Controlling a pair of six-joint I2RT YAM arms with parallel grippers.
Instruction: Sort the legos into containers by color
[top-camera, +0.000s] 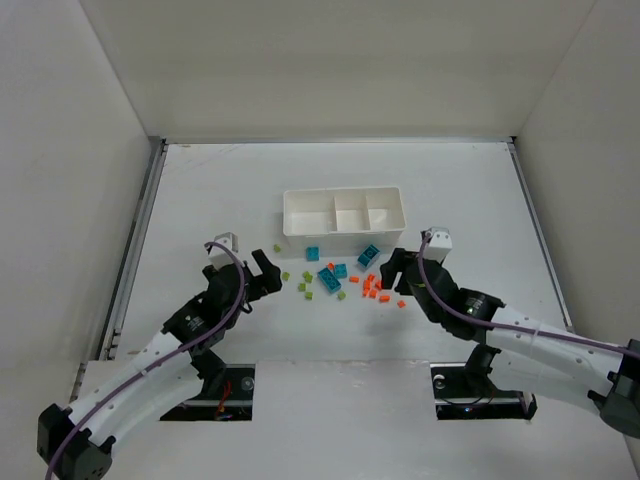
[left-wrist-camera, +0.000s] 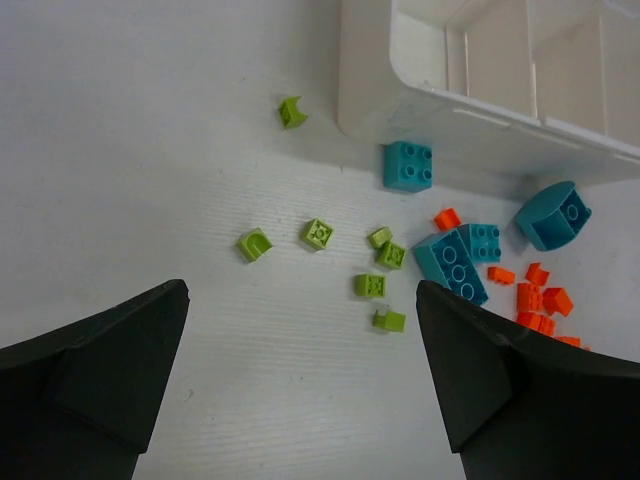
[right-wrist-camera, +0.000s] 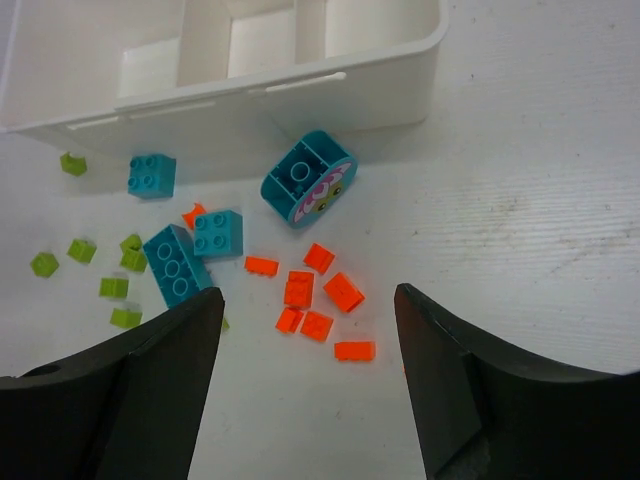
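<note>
While both arms reach in low from the near edge of the table (top-camera: 200, 200), we note that our left end effector (top-camera: 262, 272) has its fingers spread wide with nothing between them, and our right end effector (top-camera: 392, 268) is less wide open and empty.

Just beyond them the legos lie loose on the table. From the middle of the scatter, the green bricks (left-wrist-camera: 319, 233) sit toward 9 o'clock, nearest our left end effector. The orange bricks (right-wrist-camera: 310, 295) cluster toward 4 o'clock, right ahead of our right one. The blue bricks (right-wrist-camera: 175, 265) lie between them, with a rounded blue piece (right-wrist-camera: 308, 180) at 1 o'clock near the tray wall.

We judge all of them light, rigid and slick. The small ones should be pinched across two flat sides, low down, or they may squirt out or drag a neighbour. The orange ones lie close together, so we would pick an outer one first.

Farthest, at 12 o'clock, stands the white tray (top-camera: 340, 240); no bricks show in its three compartments.
</note>
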